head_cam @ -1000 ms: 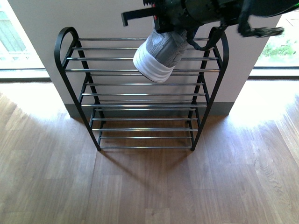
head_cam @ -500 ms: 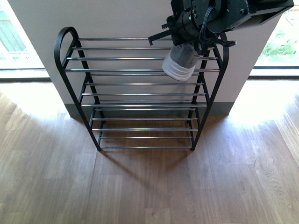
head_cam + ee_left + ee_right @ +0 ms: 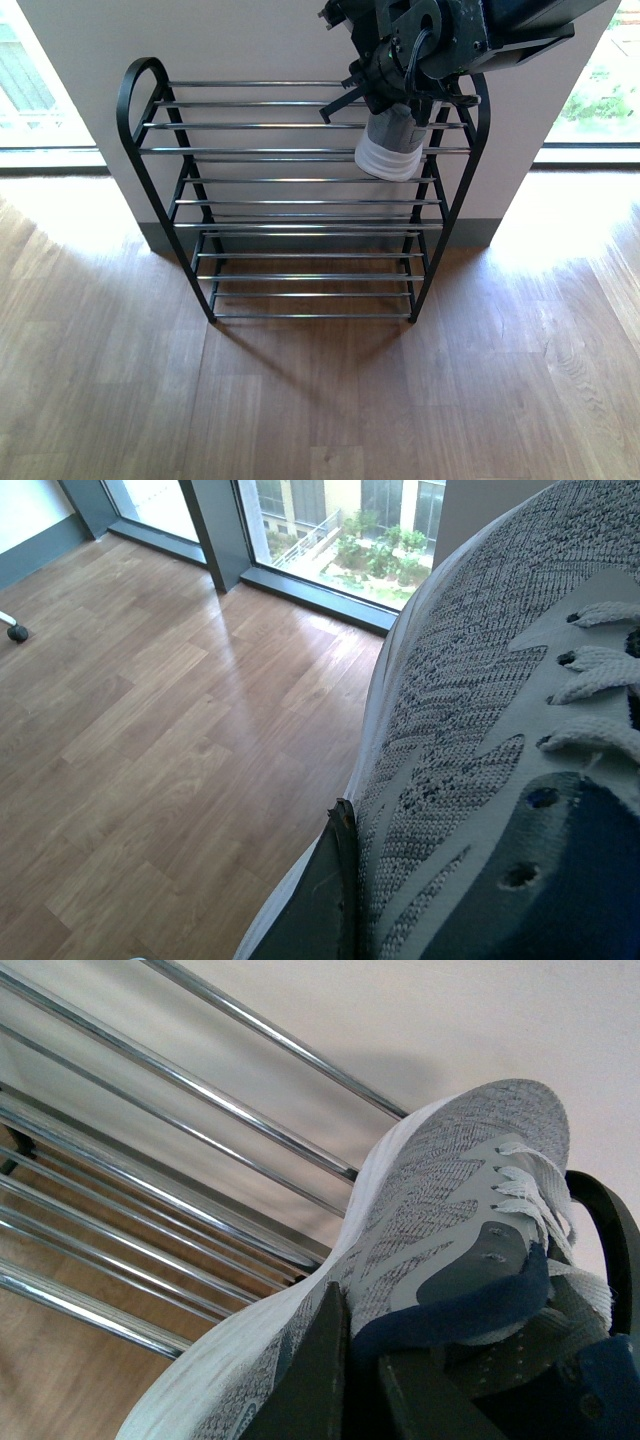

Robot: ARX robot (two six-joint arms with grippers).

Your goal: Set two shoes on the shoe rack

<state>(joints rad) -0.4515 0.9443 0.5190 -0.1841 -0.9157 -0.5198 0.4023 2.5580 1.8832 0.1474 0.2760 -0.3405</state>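
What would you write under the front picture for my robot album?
The robot's right hand holds a grey knit sneaker at the right end of the shoe rack's top tier.

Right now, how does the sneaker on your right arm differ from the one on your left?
The right arm's sneaker hangs by the shoe rack's upper rods; the left arm's sneaker is over wood floor near a window, no rack in sight. The right arm's sneaker shows in the front view, white end down; the left arm's sneaker does not. Both are grey knit with pale laces.
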